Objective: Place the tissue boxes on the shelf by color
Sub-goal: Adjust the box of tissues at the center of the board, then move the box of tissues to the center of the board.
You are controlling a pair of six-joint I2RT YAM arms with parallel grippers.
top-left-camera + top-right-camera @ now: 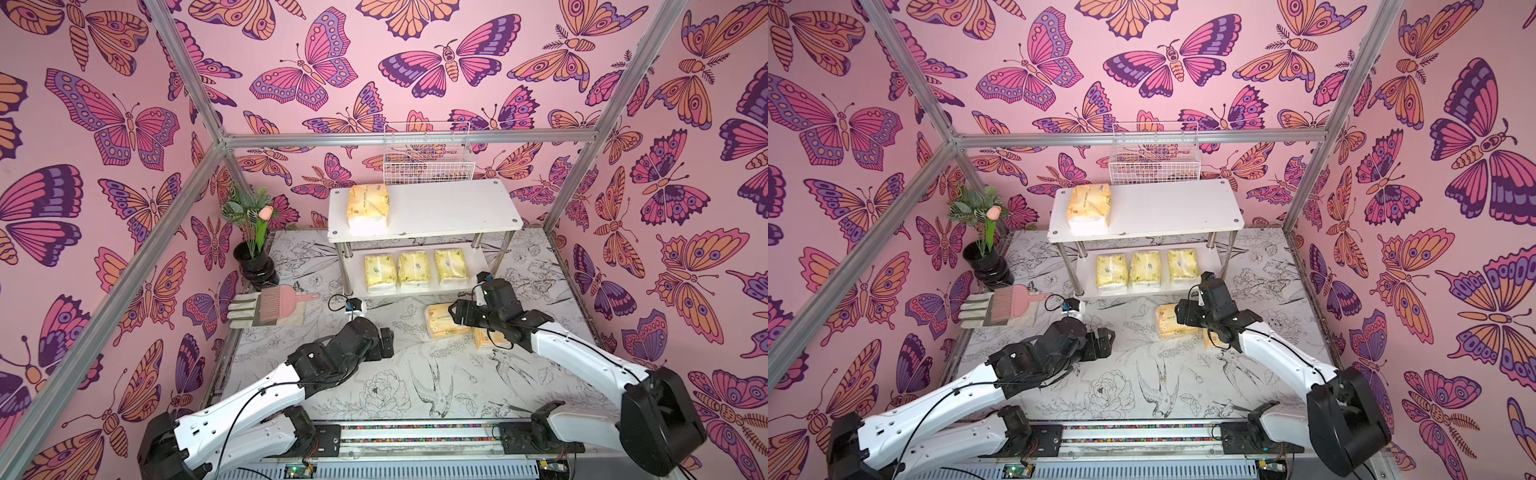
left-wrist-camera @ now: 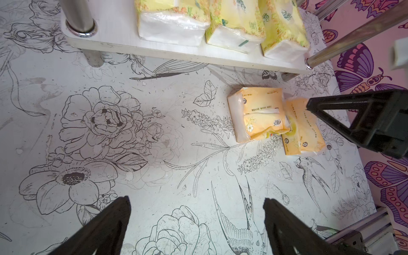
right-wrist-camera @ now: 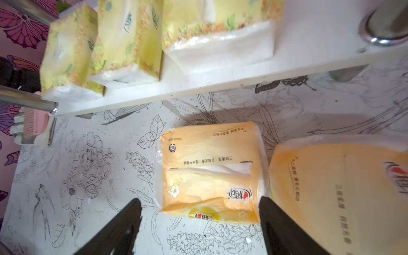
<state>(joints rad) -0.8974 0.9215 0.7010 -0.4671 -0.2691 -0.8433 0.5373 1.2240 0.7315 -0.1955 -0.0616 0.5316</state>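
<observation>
Just ahead of R gripper (image 3: 199, 204), jaws wide & empty, lay an orange pack (image 3: 209, 167). Prob. soft, light, slick wrap; best gripped mid-sides. L gripper (image 2: 196, 199) stood wide too.

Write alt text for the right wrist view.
Open right gripper frames an orange tissue pack on the flower-printed table, a second orange pack beside it. Beyond, three pale yellow packs sit on the shelf's lower board.

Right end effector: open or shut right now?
Open. In the right wrist view, the right end effector has its jaws wide apart, either side of the orange tissue pack, not closed on it.
</observation>
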